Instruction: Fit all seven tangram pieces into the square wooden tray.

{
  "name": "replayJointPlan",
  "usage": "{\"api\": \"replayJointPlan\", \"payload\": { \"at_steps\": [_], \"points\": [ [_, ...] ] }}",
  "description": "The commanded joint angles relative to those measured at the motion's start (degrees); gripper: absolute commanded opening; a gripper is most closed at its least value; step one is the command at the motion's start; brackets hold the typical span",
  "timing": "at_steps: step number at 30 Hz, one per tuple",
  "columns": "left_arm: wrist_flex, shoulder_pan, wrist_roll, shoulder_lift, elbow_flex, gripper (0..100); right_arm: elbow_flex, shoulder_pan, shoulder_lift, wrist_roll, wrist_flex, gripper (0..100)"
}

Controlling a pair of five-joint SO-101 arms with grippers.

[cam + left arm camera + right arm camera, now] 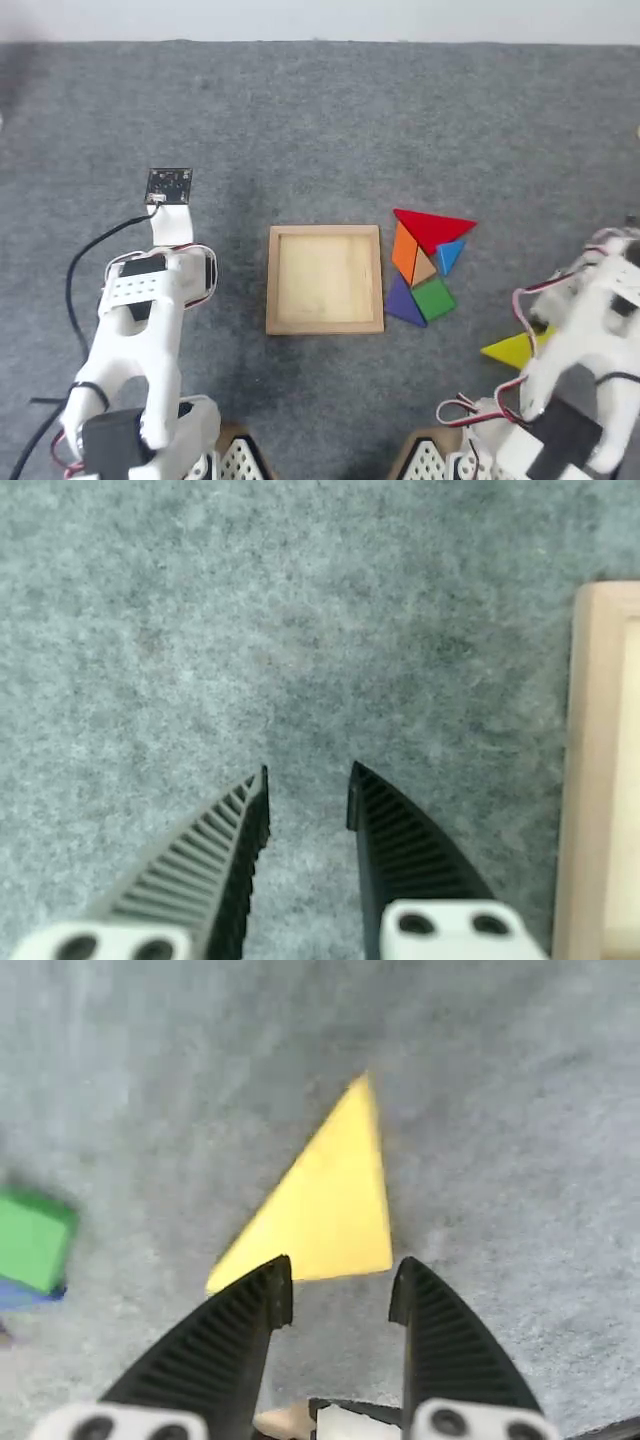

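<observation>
Right gripper (343, 1265): jaws partly open, holding nothing (left gripper (308, 770) likewise); yellow triangle (325, 1210) just beyond its tips

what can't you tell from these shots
- Yellow triangle, high view: one end is hidden under the right arm.
- Tray, left wrist view: cut off by the picture's edge, so most of its inside is out of frame.
- Green piece, right wrist view: blurred and cut by the edge.
- Right gripper: it is unclear whether its tips touch the triangle.
</observation>
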Motion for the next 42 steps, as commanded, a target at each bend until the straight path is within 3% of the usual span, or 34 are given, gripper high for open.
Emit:
{"api": "replayJointPlan", "payload": {
  "at_steps": [1,5,8,10,15,26,42],
  "points": [
    [-1.23,0.35,-0.53,-0.35,-0.40,12,1.49,0.75,-1.10,0.18,-0.92,20.4],
    [-1.23,0.35,-0.53,-0.35,-0.31,12,3.87,-2.95,1.36,-6.15,-0.31,30.6],
    [-1.23,0.35,-0.53,-0.35,-0.31,12,3.87,-5.49,2.95,-20.75,-0.57,37.9],
    [-1.23,0.35,-0.53,-0.35,-0.31,12,3.87,-7.69,3.65,-28.84,-2.59,38.7],
    [-1.14,0.35,-0.53,-0.35,-0.31,12,4.22,-11.82,6.81,-34.11,-10.68,33.3],
    [-1.14,0.26,-0.53,-0.35,-0.31,12,0.18,-10.51,19.74,-33.49,-13.23,33.1],
    [-1.23,0.26,-0.53,-0.35,0.04,12,-33.23,-5.32,38.20,-28.84,-12.53,32.9]
  ]
}}
